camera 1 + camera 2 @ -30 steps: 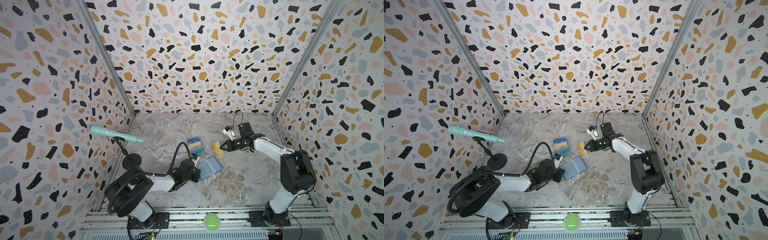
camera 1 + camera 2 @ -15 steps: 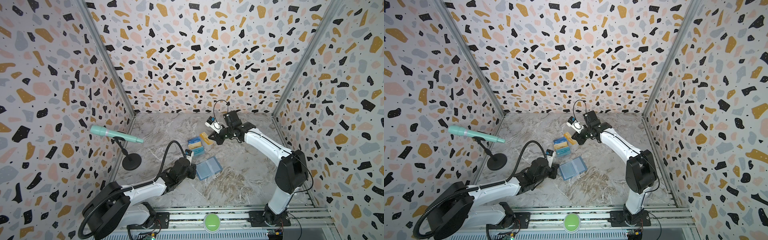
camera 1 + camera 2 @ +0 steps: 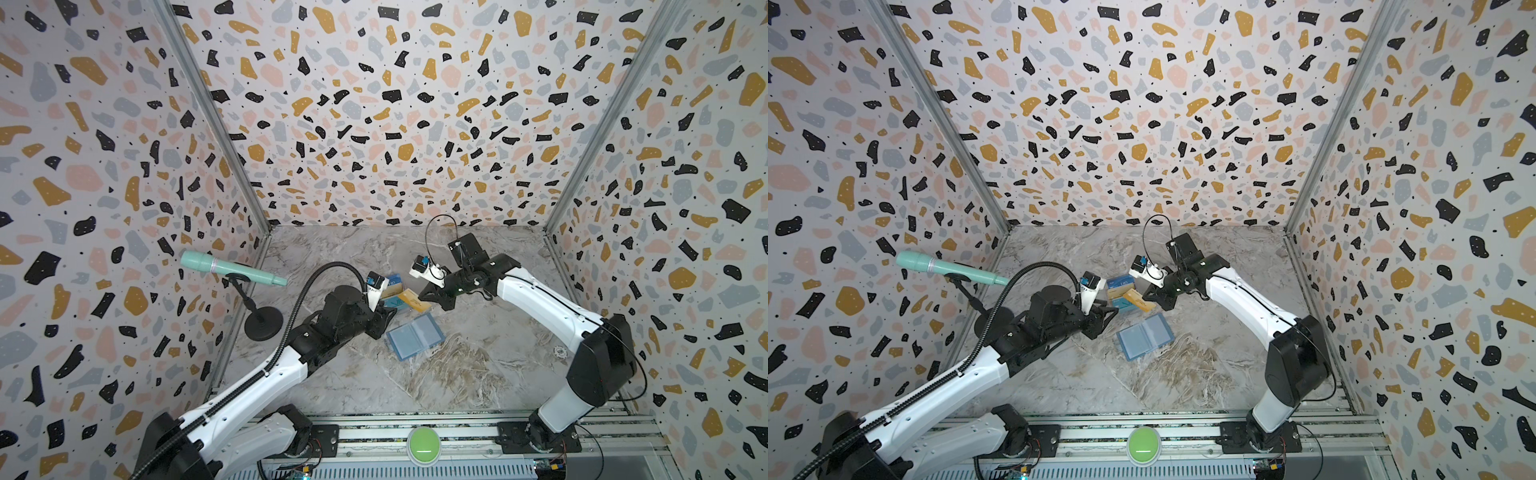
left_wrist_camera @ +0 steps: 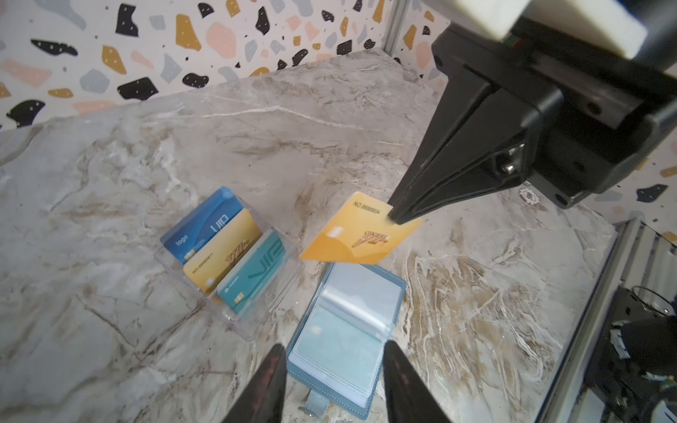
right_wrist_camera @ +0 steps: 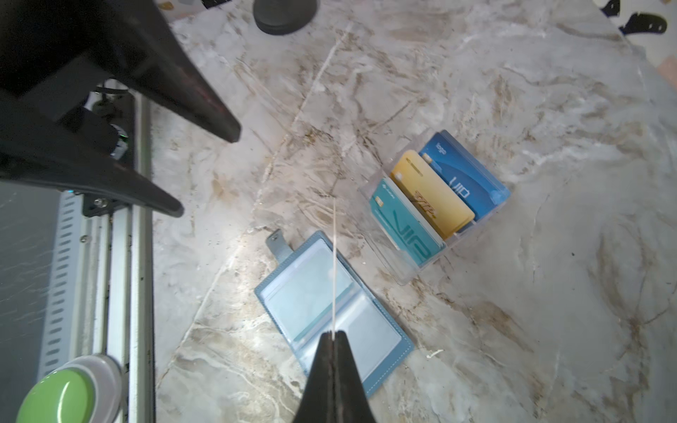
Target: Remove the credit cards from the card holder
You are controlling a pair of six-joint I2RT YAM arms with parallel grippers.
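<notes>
Right gripper (image 4: 397,218) clamped on gold card (image 4: 361,230), above stand (image 4: 234,263) and holder (image 4: 344,329); left gripper (image 4: 331,381) parted, empty.

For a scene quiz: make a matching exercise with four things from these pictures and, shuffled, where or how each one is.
Column one:
1. card holder
2. gold card
3. dark blue card
4. left pincer

Column two:
A. in the rear tier of the clear stand
B. open, holding nothing
C. lying open on the table
D. pinched by the right pincer, above the table

Pairs: 1-C, 2-D, 3-A, 4-B
</notes>
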